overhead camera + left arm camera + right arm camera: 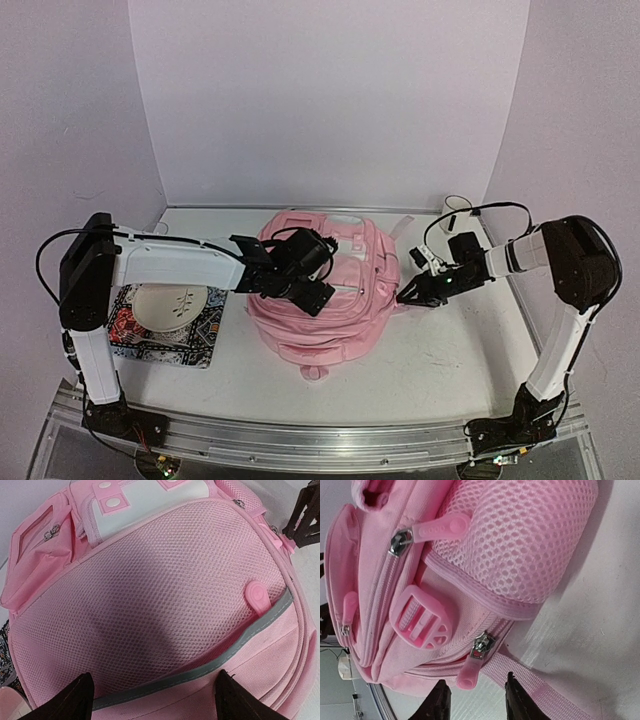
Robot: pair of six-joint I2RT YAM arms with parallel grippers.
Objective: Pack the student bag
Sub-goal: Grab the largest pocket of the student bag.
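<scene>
We are logging one student bag (320, 315), lying at the centre of the table (450, 350) in the overhead frame; we cannot tell what its pockets are holding. The left gripper (155, 702) is hovering over the bag's mesh pocket (165, 595), claw released, fingers spread wide. The right gripper (477, 702) is sitting at the bag's right edge in that frame, claw released, its fingers flanking but not pinching the lower zipper pull (467, 672). In the right wrist view we are counting at least two pink zipper pulls and one buckle (420, 617). At lower left of the overhead frame, one plate (170, 303) is resting on one patterned mat (200, 345).
</scene>
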